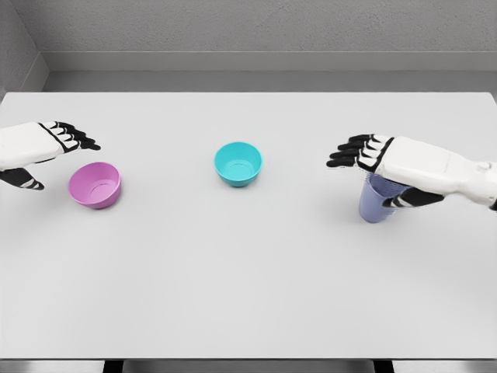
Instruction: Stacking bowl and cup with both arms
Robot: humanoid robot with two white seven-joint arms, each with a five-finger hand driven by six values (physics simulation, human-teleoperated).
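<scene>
A blue cup [377, 200] stands upright on the right side of the white table [248, 295], directly under the right hand [388, 167], which covers its rim from above. The fingers [351, 153] of this hand stretch out flat toward the left, past the cup, while the thumb [411, 200] reaches down along the cup's near right side; whether the thumb presses the wall cannot be told, and the hand is spread rather than clasped around the cup. Near the middle of the table, well apart from the cup, sits a teal bowl [238, 162], mouth upward and untouched. Farther left lies a pink bowl [95, 184], also mouth upward, standing level on the table. The left hand [39, 151] hovers just beside this bowl at its far left; its fingers [78, 137] extend beyond the bowl's far left side and its thumb [23, 180] hangs at the near left, apart from the bowl, so the hand is spread and holds nothing. A grey wall [248, 31] rises beyond the table's far edge.
</scene>
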